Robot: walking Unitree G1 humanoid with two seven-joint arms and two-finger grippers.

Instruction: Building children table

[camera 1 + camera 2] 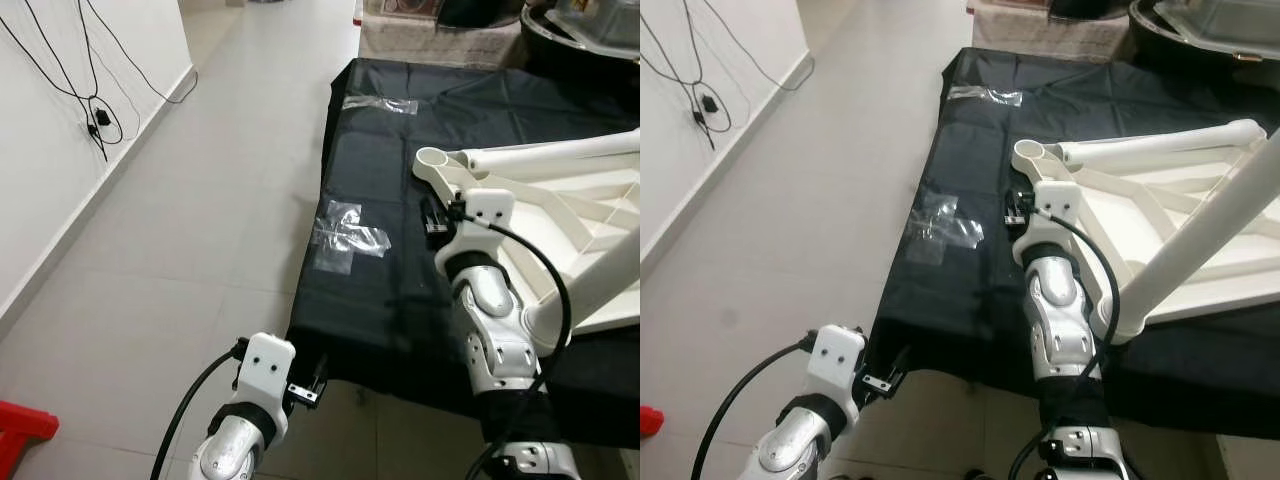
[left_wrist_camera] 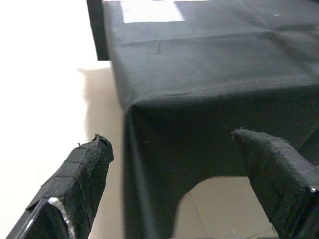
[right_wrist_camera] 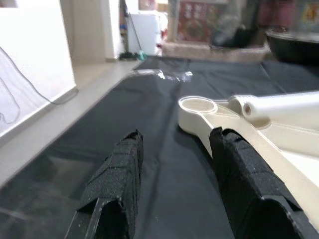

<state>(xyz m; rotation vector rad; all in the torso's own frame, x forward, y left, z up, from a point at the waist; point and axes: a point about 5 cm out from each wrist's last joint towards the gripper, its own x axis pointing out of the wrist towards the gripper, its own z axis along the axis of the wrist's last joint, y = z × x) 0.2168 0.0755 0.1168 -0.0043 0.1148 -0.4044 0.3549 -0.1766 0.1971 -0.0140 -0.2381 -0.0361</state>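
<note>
White tabletop (image 1: pixel 590 215) x1, 2 legs; R fingers (image 3: pixel 124 174) apart, L fingers (image 2: pixel 84 174) wide.

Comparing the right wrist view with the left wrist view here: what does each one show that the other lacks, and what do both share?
Right wrist view: the white table frame upturned on the cloth, its round leg socket ahead of the open right gripper, plus a strip of clear tape farther off.

Left wrist view: the cloth's hanging corner, pale floor, and the open left gripper held off the table edge.

Both: the black cloth.
</note>
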